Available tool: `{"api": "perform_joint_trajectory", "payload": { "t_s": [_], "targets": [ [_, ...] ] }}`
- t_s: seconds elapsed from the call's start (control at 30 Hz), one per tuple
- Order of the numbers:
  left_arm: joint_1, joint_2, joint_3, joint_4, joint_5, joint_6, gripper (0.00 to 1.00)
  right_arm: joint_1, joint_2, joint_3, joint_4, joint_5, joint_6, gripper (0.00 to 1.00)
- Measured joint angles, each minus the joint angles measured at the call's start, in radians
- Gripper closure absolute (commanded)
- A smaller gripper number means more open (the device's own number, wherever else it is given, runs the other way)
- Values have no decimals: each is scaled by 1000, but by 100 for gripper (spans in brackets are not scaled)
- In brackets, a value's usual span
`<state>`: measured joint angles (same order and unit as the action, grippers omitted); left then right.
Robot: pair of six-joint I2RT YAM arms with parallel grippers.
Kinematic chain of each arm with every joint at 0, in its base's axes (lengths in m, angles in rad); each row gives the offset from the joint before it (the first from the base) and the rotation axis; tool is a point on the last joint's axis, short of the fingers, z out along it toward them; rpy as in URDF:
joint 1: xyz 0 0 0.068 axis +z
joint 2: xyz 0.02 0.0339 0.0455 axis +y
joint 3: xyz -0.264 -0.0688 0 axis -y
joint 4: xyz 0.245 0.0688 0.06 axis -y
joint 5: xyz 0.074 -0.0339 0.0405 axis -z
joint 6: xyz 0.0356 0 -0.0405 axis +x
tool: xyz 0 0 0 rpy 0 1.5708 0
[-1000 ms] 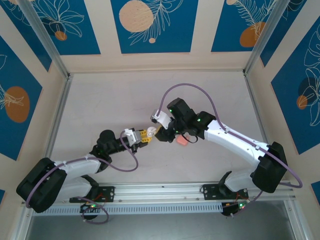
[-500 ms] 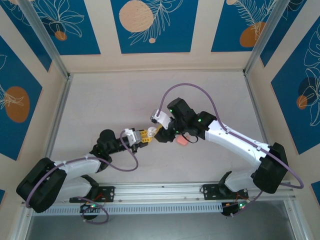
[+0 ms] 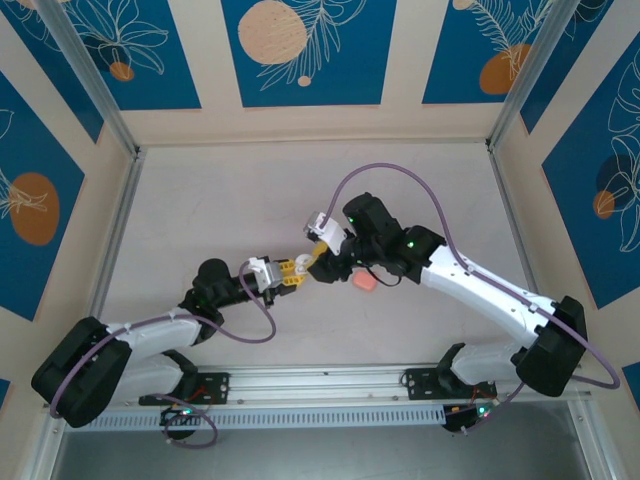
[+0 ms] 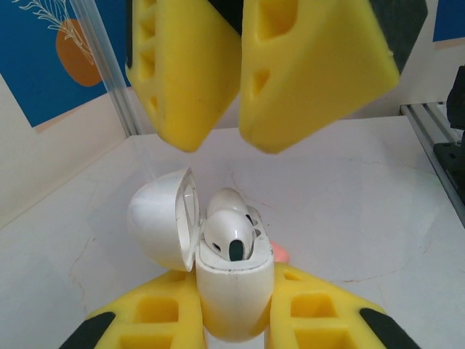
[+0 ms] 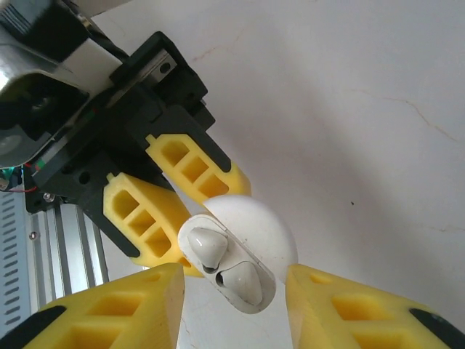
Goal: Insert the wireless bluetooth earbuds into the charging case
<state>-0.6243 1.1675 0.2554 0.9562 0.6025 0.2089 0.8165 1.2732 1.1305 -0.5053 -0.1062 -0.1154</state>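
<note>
Left of centre nothing had shifted, whereas the right arm (image 3: 470,285) had re-angled its wrist slightly over the meeting point. The left end effector (image 3: 291,271) was clamped on the charging case (image 4: 232,291), holding it upright with its lid (image 4: 160,218) hinged open, presumably to present the wells. The case was white and glossy. Both wireless bluetooth earbuds (image 4: 229,234) appeared seated inside (depth of seating not verifiable). The right end effector (image 5: 234,280) hung spread and empty, straddling the case. A small pink object (image 3: 365,284) lay on the counter (image 3: 200,200) beyond.

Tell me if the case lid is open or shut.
Open: the lid is hinged back off the case, both earbuds showing inside.
</note>
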Motion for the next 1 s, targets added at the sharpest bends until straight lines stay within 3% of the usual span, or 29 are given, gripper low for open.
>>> {"api": "perform_joint_trajectory", "payload": {
  "t_s": [0.3, 0.6, 0.73, 1.0],
  "targets": [
    [0, 0, 0, 0, 0, 0, 83, -56, -112, -104, 96, -56, 105, 60],
    [0, 0, 0, 6, 21, -19, 83, -228, -229, -298, 257, -219, 309, 55],
    [0, 0, 1, 31, 43, -43, 83, -280, -227, -337, 341, -330, 386, 53],
    [0, 0, 19, 65, 79, -80, 83, -281, -139, -330, 452, -480, 443, 51]
  ]
}}
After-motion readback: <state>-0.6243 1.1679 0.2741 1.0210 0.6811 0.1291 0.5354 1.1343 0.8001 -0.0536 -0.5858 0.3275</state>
